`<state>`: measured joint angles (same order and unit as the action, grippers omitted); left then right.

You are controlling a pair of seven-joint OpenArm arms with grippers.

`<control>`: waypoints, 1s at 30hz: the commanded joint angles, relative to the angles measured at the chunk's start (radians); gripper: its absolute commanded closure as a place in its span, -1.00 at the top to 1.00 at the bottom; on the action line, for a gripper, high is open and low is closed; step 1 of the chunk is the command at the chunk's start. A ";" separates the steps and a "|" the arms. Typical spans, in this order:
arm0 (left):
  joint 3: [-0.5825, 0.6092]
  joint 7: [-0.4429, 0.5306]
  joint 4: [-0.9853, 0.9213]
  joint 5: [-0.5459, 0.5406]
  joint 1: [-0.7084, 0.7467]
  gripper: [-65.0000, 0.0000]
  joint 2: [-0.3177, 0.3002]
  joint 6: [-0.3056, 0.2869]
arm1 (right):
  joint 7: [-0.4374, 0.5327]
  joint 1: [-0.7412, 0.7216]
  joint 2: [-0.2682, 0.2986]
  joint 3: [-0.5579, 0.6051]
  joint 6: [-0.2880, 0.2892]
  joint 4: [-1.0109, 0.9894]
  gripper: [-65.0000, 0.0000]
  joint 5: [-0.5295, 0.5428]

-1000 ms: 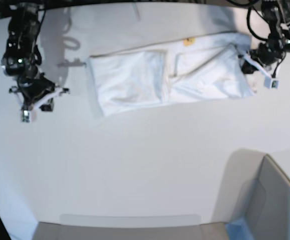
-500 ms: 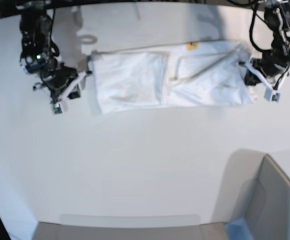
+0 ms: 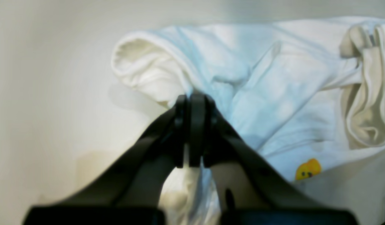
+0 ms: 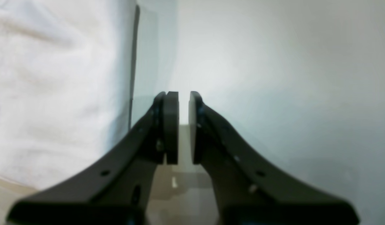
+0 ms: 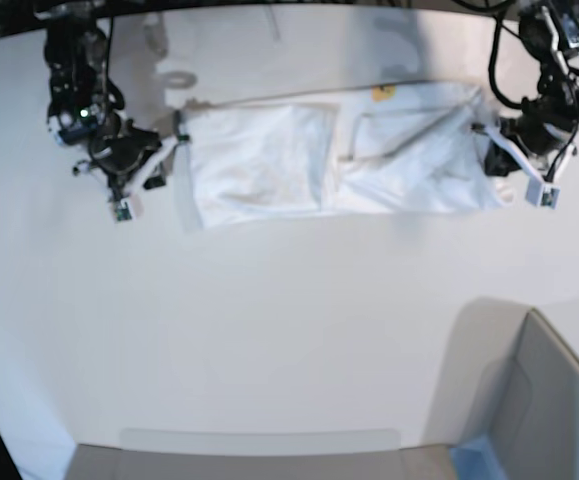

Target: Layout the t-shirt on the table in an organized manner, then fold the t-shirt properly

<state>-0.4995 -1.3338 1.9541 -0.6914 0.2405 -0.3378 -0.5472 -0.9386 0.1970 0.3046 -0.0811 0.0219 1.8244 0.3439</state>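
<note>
Jaws of the left gripper [image 3: 192, 131] pinch an edge of the t-shirt [image 5: 339, 155]; the right gripper [image 4: 183, 125] stands narrowly parted just beside the other end, probably not gripping. Folding seems half done: next, grasp that end. Shirt lies white, long-folded across the far desk [image 5: 269, 330].

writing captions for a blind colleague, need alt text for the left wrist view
The black left gripper is pinched shut on a rolled edge of the white cotton t-shirt, which lies bunched on the smooth white table. A small yellow print shows near the shirt's lower edge.
</note>
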 commanded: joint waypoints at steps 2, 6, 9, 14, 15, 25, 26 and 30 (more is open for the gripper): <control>-0.006 0.014 0.000 -0.004 -0.003 -1.00 -0.016 0.006 | 0.019 -0.009 0.009 -0.004 0.000 0.018 -0.80 0.008; -0.008 0.015 -0.037 -0.004 -0.003 -0.86 -0.017 0.008 | 0.019 -0.009 0.011 -0.004 0.000 0.018 -0.80 0.008; -0.011 0.024 -0.038 -0.003 0.000 -0.44 -0.017 0.017 | 0.019 -0.001 0.014 -0.004 0.000 0.018 -0.80 0.008; -0.041 0.064 -0.038 -0.003 0.003 -0.36 -0.020 0.197 | 0.019 -0.001 0.014 -0.004 0.000 0.016 -0.80 0.008; -0.044 0.064 -0.038 -0.004 0.001 -0.35 -0.027 0.221 | 0.019 -0.001 0.014 -0.004 0.000 0.016 -0.80 0.008; -0.004 0.052 -0.034 -0.004 0.006 -0.35 -0.042 0.255 | 0.019 -0.003 0.014 -0.004 0.000 0.010 -0.80 0.008; -0.008 0.040 -0.034 -0.004 0.006 -0.35 -0.040 0.260 | 0.019 -0.003 0.014 -0.004 0.000 0.010 -0.80 0.008; -0.008 0.006 -0.034 -0.012 -0.002 -0.35 -0.042 0.273 | 0.019 -0.003 0.014 -0.004 0.000 0.010 -0.80 0.008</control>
<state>-0.4999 -1.3361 1.9049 -0.6918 0.2485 -0.3641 -0.2729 -0.9386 0.2047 0.3092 -0.0811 0.0219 1.8202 0.3443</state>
